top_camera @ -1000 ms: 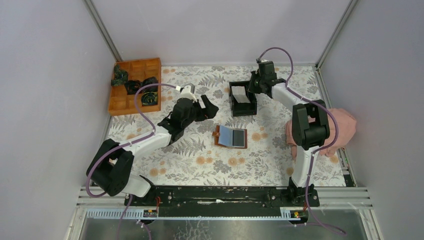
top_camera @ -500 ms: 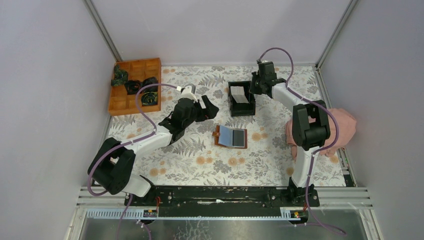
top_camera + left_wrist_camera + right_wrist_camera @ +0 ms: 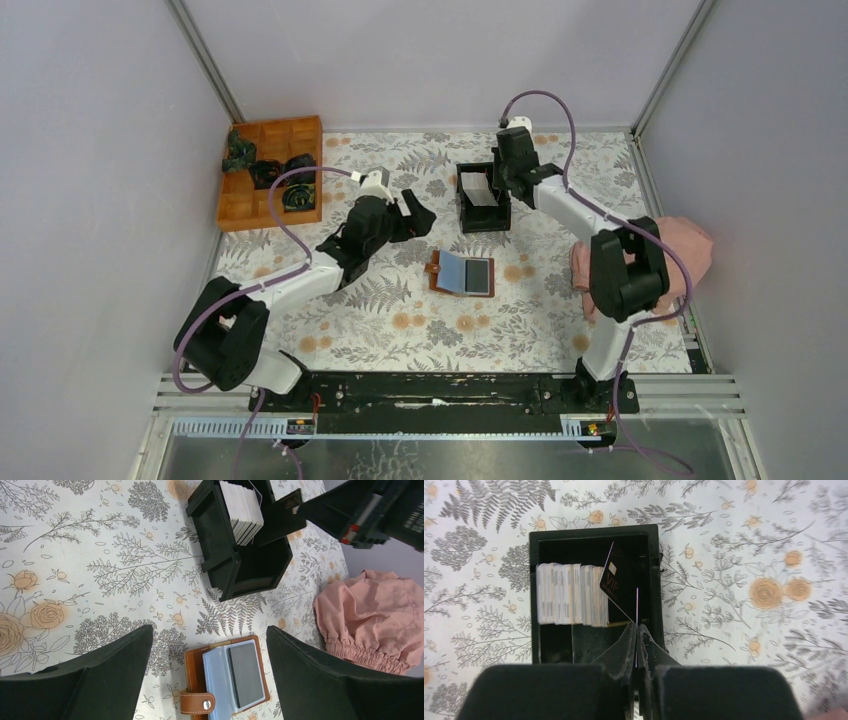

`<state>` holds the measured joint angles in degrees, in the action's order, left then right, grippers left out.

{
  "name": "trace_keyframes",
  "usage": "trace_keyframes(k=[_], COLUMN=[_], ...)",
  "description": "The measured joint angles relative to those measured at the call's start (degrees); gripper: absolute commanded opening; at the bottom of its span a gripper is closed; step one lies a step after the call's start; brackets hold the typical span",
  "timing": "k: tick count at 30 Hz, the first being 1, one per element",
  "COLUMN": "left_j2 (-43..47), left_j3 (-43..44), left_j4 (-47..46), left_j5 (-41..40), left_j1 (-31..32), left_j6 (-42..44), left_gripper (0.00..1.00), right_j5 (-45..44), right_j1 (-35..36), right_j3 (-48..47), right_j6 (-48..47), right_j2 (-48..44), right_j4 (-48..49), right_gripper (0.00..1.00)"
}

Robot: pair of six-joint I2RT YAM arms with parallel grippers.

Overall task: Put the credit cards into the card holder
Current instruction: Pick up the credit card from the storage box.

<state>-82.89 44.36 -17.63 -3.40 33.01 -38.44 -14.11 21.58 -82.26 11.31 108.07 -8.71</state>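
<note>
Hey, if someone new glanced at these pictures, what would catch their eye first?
The right gripper hangs over the black box at the far middle of the table, shut on a thin card seen edge-on, beside the upright stack of pale credit cards. Nearer the arms the brown card holder lies open, with the left gripper open beside it. A pink cloth sits at the right edge.

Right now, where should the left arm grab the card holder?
Probably the brown snap tab on the left edge of the card holder, coming in low from the left. The holder lies open and flat on the table, so the tab is the one part sticking out for the fingers.
</note>
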Motion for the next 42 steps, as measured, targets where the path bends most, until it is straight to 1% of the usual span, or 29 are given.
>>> trace_keyframes(k=[6, 10, 13, 16, 21, 25, 30, 35, 42], left_j2=[2.9, 6.2, 9.0, 11.0, 12.6, 13.1, 14.1, 14.8, 14.1], left_j3=[0.0, -0.3, -2.3, -5.5, -11.4, -15.5, -18.4, -21.1, -23.4], left_j4=[0.0, -0.7, -3.6, -7.5, -14.6, -19.7, -24.2, -27.7, -32.2], left_j5=[-0.7, -0.2, 1.9, 5.7, 12.3, 16.4, 18.1, 18.0, 17.9], left_j1=[0.1, 0.3, 0.4, 0.4, 0.4, 1.5, 4.7, 7.6, 8.5], left_j6=[0.5, 1.1, 1.3, 0.5, -3.4, -6.9, -10.4, -13.6, -16.7], left_gripper=[0.90, 0.90, 0.90, 0.89, 0.81, 0.76, 0.73, 0.73, 0.74], right_j5=[-5.0, -5.4, -4.4, -1.3, 7.5, 13.5, 18.2, 19.8, 19.8], right_j1=[2.8, 3.9, 4.3, 4.3, 5.0, 6.3, 7.9, 8.3, 8.3], right_j3=[3.7, 7.3, 11.6, 17.4, 26.9, 33.5, 42.5, 51.3, 57.5], right_j6=[-1.3, -1.0, 0.5, 3.3, 9.7, 14.7, 21.3, 29.3, 38.4], right_j2=[-9.9, -18.1, -25.5, -34.1, -47.2, -53.8, -59.4, -63.3, -64.9], right_j4=[0.4, -0.1, -0.7, -1.8, -2.5, -1.5, 4.2, 14.4, 28.5], right_gripper=[0.00, 0.00, 0.00, 0.00, 0.00, 0.00, 0.00, 0.00, 0.00])
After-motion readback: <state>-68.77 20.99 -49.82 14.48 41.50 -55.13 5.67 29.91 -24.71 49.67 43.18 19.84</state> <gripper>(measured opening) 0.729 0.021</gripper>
